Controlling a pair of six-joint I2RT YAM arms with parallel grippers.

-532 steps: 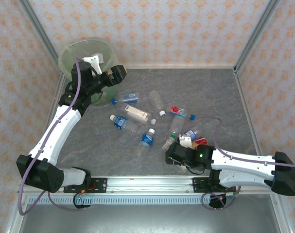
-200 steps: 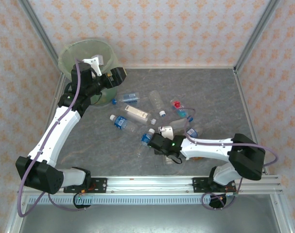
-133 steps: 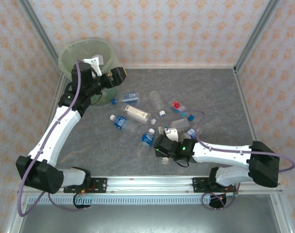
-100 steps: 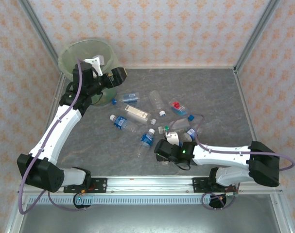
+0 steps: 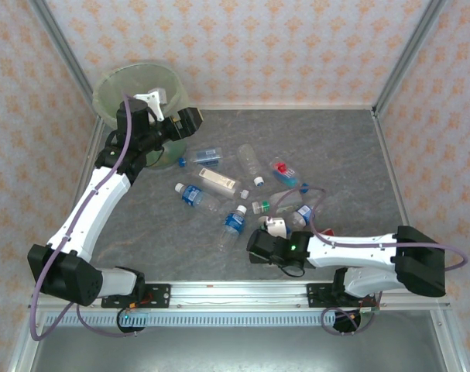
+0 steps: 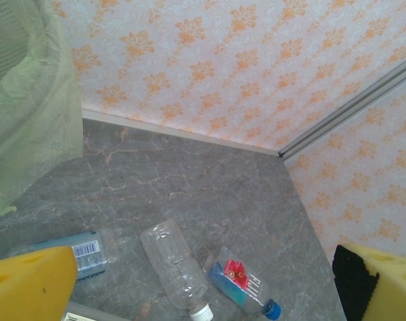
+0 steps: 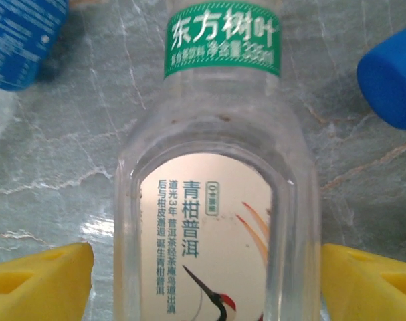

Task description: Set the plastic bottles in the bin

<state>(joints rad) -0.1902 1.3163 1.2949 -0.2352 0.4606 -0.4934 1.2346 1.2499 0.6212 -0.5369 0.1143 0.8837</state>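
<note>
A clear plastic bottle with a green neck band and a white crane label lies between my right gripper's yellow fingers. The gripper is open, with a gap at the left finger. From above, my right gripper hangs low near the front edge. Several more bottles lie mid-table: a green-capped one, a blue-labelled one and a red-labelled one. My left gripper stands open and empty beside the pale-green bin. Its view shows the bin wall, a clear bottle and the red-labelled bottle.
A blue cap and a blue label lie close to the bottle between my right fingers. Patterned walls and metal posts ring the grey table. The far right of the table is bare.
My right arm shifted slightly left and settled over the crane-label bottle near the front edge. The green-capped bottle now lies crosswise. The left arm has barely moved.
</note>
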